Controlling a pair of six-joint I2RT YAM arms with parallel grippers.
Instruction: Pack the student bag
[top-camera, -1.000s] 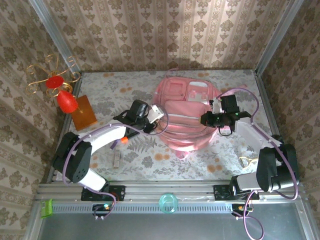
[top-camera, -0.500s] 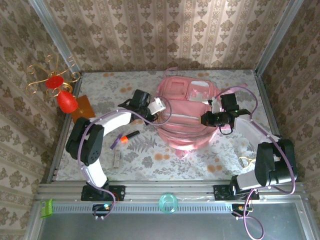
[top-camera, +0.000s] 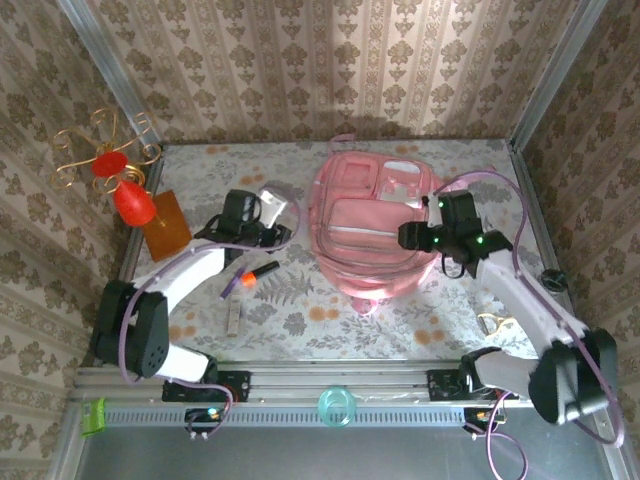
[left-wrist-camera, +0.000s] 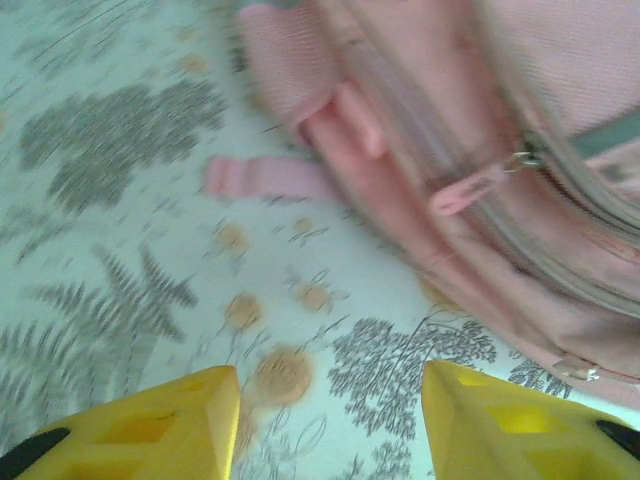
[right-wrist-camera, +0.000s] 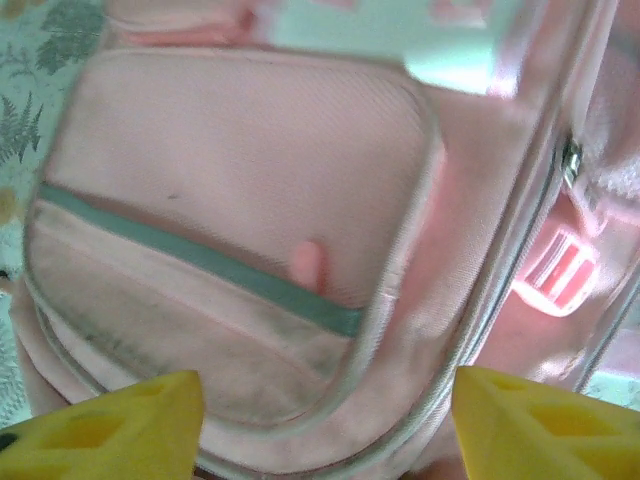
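At table (top-camera: 200, 175) centre — bag (top-camera: 370, 240), lying flat: soft, probably light, sure to sag; best taken by strap (left-wrist-camera: 262, 178) or fabric fold. Left gripper (left-wrist-camera: 328, 425) beside it, right gripper (right-wrist-camera: 325, 425) over it — both spread wide, empty.

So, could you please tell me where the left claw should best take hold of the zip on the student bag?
Probably the pink pull tab: it sticks out free from the slider on the student bag, flat and narrow. Come in from over the table, where the left claw stands open, pinching across the tab's flat faces.
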